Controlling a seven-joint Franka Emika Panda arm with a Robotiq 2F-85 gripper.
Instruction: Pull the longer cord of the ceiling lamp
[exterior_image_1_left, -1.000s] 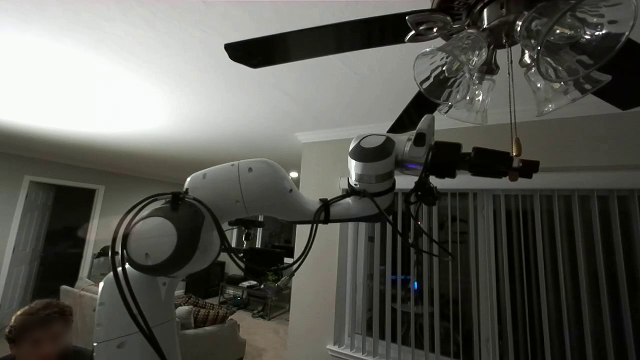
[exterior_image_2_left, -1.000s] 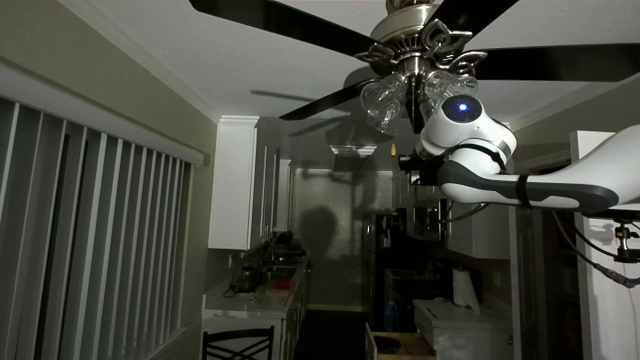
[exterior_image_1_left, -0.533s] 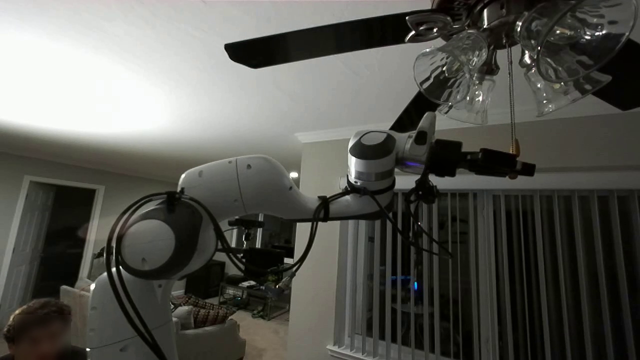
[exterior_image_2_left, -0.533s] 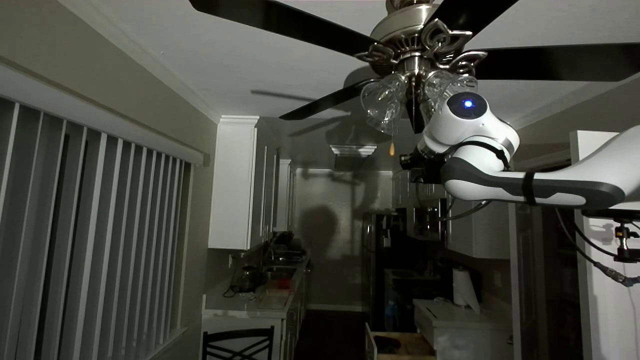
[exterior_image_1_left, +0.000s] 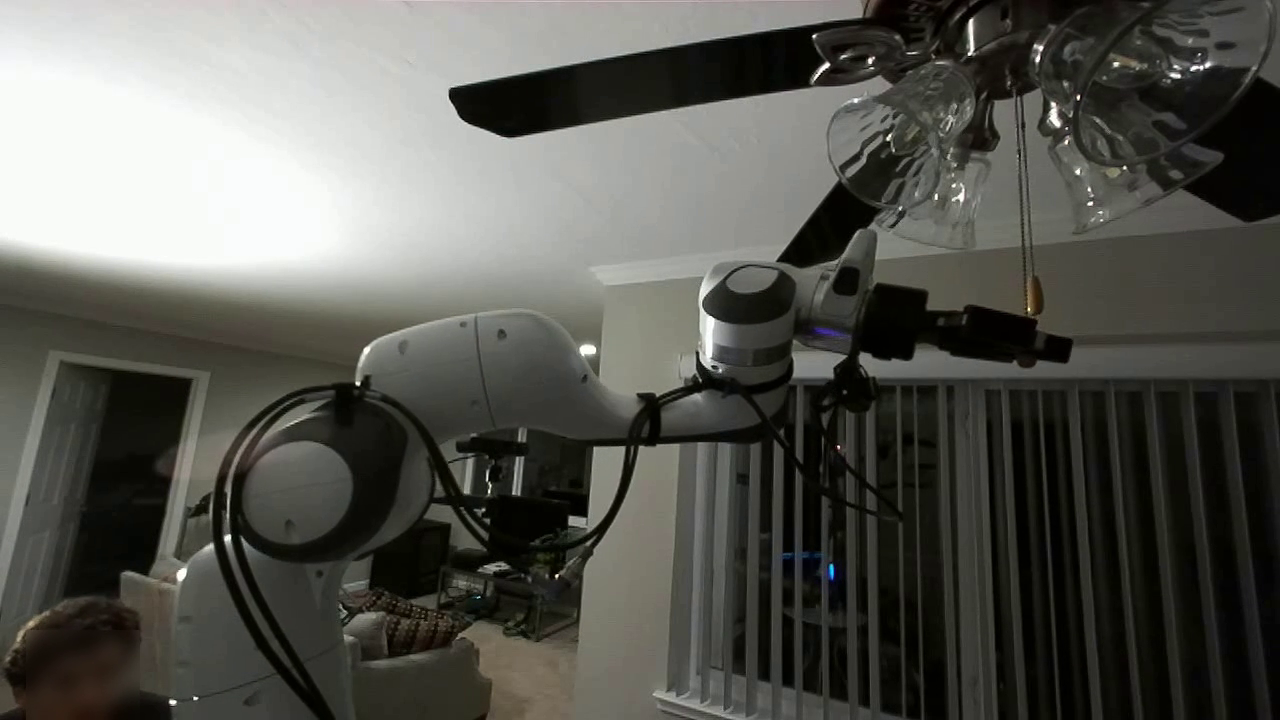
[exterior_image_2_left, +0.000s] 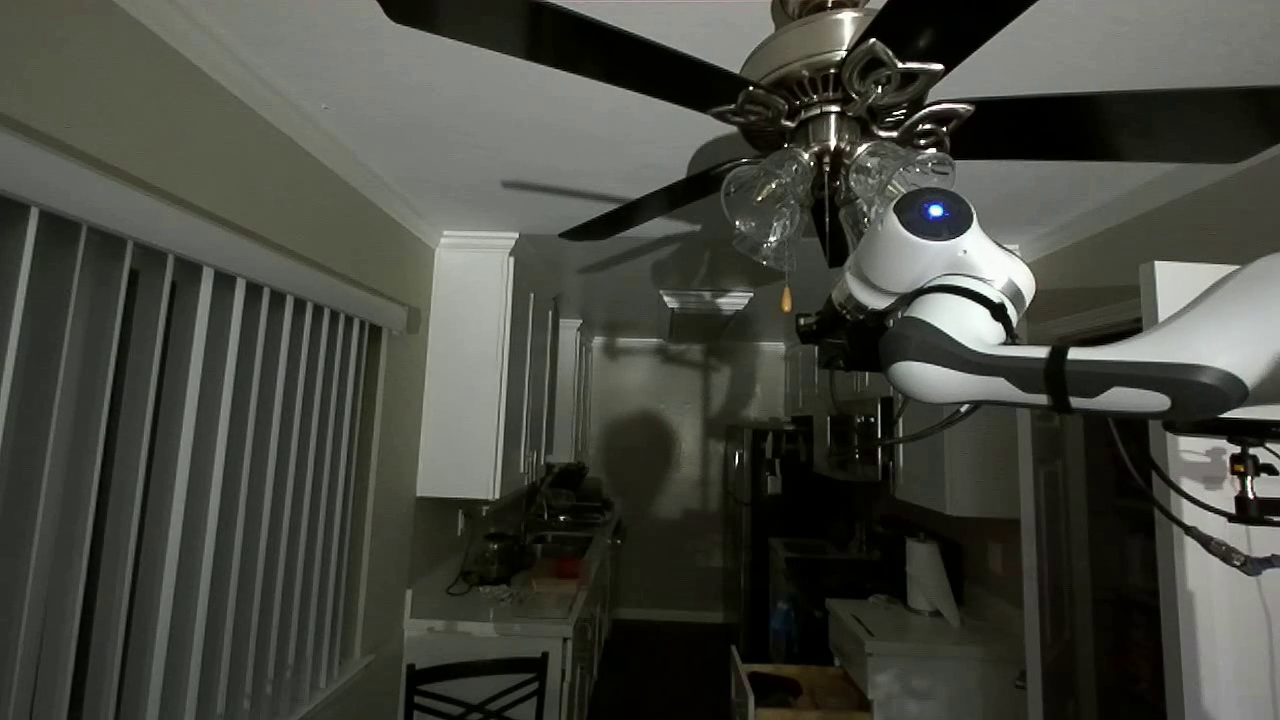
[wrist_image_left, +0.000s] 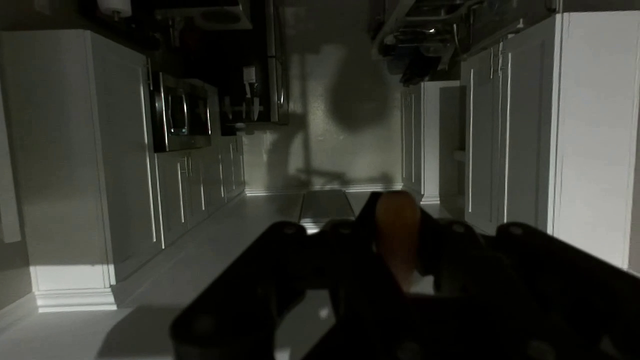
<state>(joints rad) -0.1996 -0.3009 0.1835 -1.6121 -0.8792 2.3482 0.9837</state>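
In an exterior view, holds the tool (exterior_image_1_left: 1052, 346) up under the ceiling lamp (exterior_image_1_left: 985, 38), at the end of a white arm (exterior_image_1_left: 545, 380). Seems to have the longer cord (exterior_image_1_left: 1025, 361) in the grip, with just a bit of tan poking out below the tool. Shows no glow from the ceiling lamp. In an exterior view, lets the shorter cord (exterior_image_2_left: 786, 299), by the look of it, hang free near the tip of the tool, with a gap between. Hides the bottom of the longer cord, most likely behind the tool and the white arm. Gives no way to know the grip from here. In the wrist view, upside down with the ceiling (wrist_image_left: 200, 275) at the bottom, shows the tool dark and blurry, closed by the look of it, both sides close together. Shows the wooden end (wrist_image_left: 398, 222) of the longer cord right in the middle, just under the tool. Looks to be done with the grab and ready for the pull. Next, needs a firm pinch and a slow pull straight down, then a soft let-go. Must not catch the shorter cord too, hanging so near.
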